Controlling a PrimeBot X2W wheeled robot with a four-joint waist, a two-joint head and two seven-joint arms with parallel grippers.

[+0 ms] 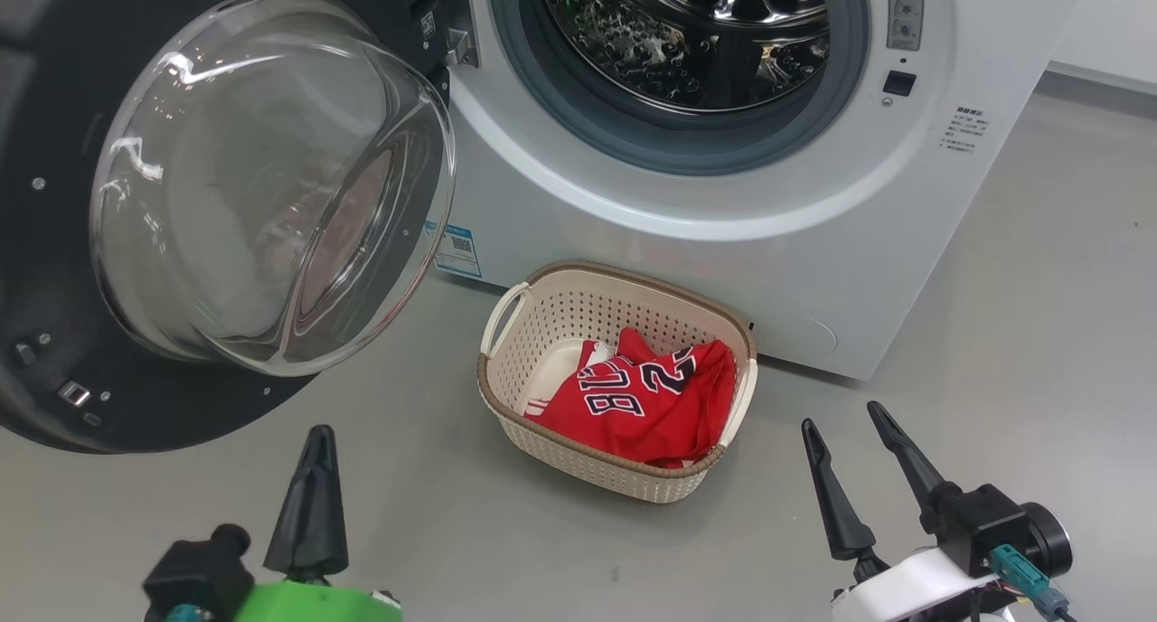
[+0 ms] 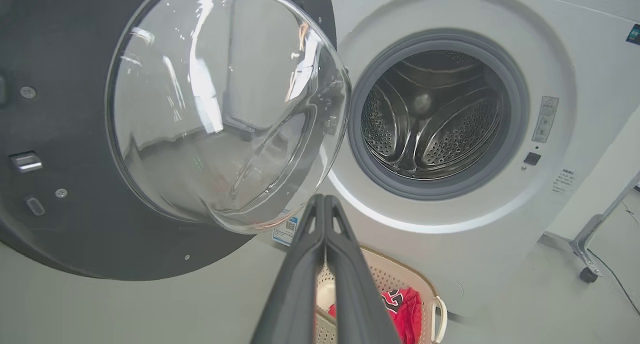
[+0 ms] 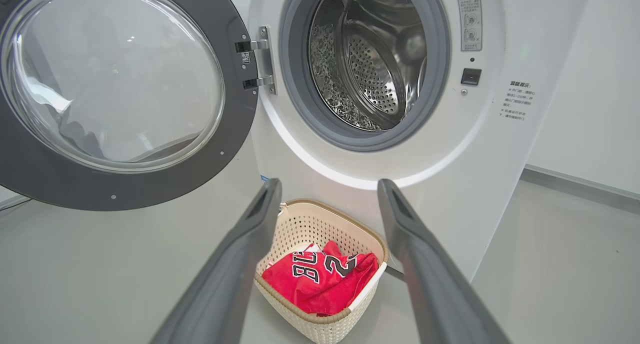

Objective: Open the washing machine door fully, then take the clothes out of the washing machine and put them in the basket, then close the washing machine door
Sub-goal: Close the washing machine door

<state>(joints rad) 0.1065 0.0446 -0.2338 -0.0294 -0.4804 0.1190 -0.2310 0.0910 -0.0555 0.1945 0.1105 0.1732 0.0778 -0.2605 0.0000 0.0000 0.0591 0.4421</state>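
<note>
While the washing machine door [image 1: 226,206] hangs wide open off the left side of the washing machine [image 1: 723,242], the basket [image 1: 578,459] sits on the floor [image 1: 407,523] just in front of it, with the red clothes [image 1: 642,400] inside. Left end effector [image 1: 319,434] is pinched closed on nothing, and right end effector [image 1: 841,416] is spread open. Both hover out in front of the machine.
</note>
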